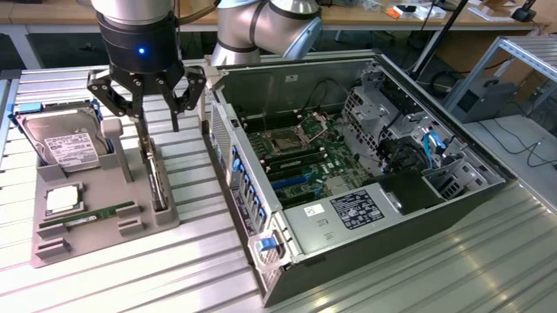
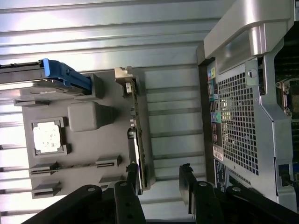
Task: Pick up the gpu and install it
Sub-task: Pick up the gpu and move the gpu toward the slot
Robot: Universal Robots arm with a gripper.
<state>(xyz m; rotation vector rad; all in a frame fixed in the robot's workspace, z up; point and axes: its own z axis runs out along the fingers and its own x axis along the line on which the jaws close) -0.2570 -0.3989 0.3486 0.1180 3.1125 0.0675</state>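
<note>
The gpu is a thin black card standing on its edge in a slot of the grey holder tray, on the exterior view's left. In the wrist view I see the gpu edge-on, its pale bracket end farthest from the fingers. My gripper hangs open just above the card and holds nothing. From the wrist, the gripper has one fingertip right by the card's near end, while the other stands apart over bare table.
The tray also carries a silver hard drive in a blue caddy, a square processor chip and a green memory stick. An open computer case with its motherboard exposed lies on the exterior view's right. The table is ribbed metal.
</note>
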